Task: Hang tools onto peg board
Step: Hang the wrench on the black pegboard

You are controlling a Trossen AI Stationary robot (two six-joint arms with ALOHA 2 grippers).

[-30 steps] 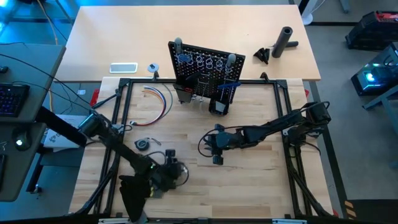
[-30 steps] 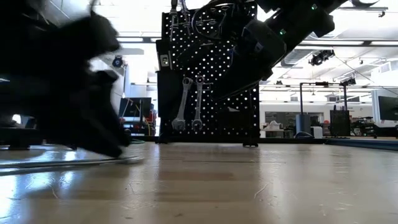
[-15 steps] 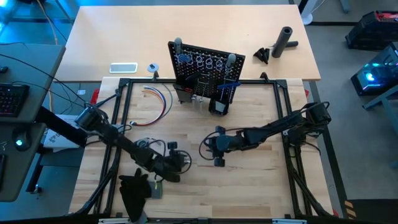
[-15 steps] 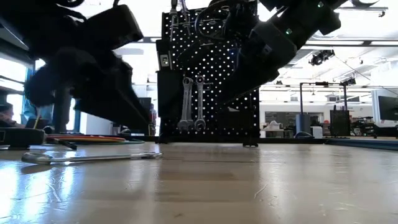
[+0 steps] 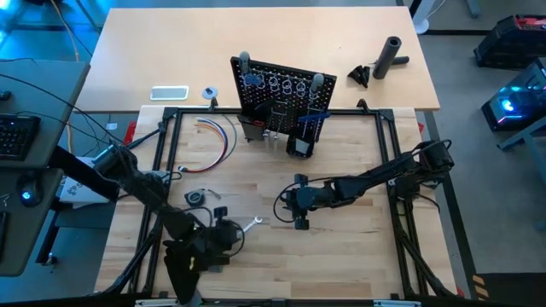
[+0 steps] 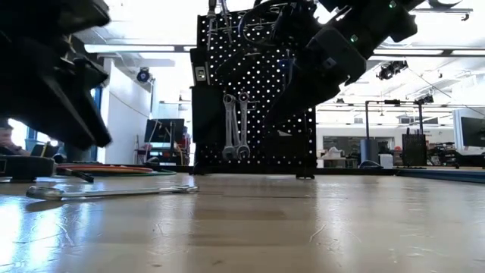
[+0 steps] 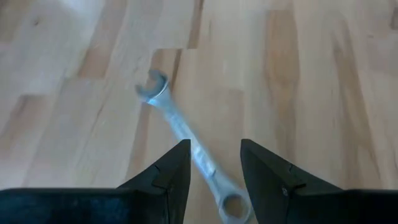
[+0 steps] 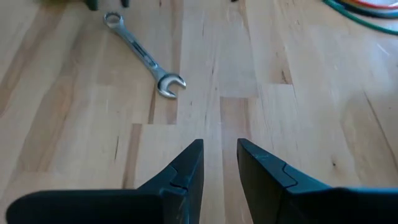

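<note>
- Table (image 5: pixel 341 256): light wood, black frame around it.
- Peg board (image 5: pixel 281 94): black, upright, at 12 o'clock of the table. Silver rings along its top, two wrenches (image 6: pixel 233 125) hanging on its face in the low view, a small black bin (image 5: pixel 299 147) at its foot.
- Left arm: comes in from 9 o'clock, reaches to 7 o'clock. Left gripper (image 7: pixel 214 163) hangs over a loose wrench (image 5: pixel 249 225), fingers (image 7: pixel 171 171) apart by a moderate gap on either side of the shaft, nothing held.
- Right arm: comes in from 3 o'clock toward table centre. Right gripper (image 8: pixel 219 155) points at the loose wrench from a way off, fingers (image 8: pixel 186 163) set narrowly apart, nothing between them.
- Black cloth (image 5: pixel 181 264): at 7 o'clock by the near edge, just beside the left gripper.
- Wires (image 5: pixel 217 136): coloured loop at 10 o'clock, left of the peg board.
- Loose wrench: silver, flat on the wood at 7 o'clock, well apart from the peg board, open end toward the centre.
- Tape measure (image 5: pixel 195 198): small, round, at 8 o'clock, near the left arm.
</note>
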